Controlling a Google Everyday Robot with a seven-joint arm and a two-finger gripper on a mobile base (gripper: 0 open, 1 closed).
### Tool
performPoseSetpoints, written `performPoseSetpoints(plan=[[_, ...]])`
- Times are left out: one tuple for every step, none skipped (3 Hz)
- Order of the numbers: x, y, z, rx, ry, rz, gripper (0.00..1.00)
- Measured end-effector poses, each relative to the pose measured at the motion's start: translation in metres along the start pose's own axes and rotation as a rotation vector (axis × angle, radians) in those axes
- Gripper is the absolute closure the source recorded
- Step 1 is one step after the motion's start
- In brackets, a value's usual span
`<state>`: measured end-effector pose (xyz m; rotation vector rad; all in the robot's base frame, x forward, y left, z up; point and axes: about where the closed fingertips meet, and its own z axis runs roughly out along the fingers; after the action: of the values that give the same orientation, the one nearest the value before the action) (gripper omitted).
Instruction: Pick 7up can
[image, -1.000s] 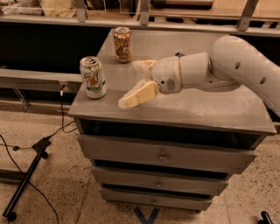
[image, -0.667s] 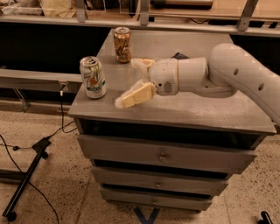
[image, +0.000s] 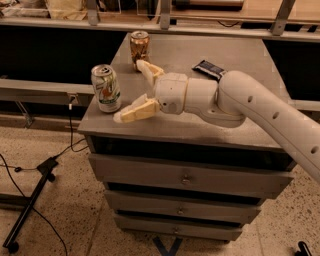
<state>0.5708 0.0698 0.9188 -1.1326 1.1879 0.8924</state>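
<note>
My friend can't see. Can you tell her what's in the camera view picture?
A white robot arm holds its gripper open right beside the 7up can on top of a grey drawer cabinet. An orange-brown can and a dark packet sit farther back on it.

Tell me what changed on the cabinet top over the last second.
The hand moved leftward in the picture, closer to the 7up can. Its open fingers now sit just beside the can. Nothing was gripped or let go. The 7up can, the brown can and the cabinet stayed put.
</note>
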Motion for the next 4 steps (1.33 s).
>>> performPoseSetpoints(plan=[[0.002,0.0,0.014,0.026,0.037,-0.045,0.0],[0.006,-0.003,0.023,0.061,0.137,-0.041,0.0],[0.006,-0.006,0.032,0.059,0.148,0.009,0.0],[0.02,-0.015,0.047,0.018,0.074,0.086,0.0]])
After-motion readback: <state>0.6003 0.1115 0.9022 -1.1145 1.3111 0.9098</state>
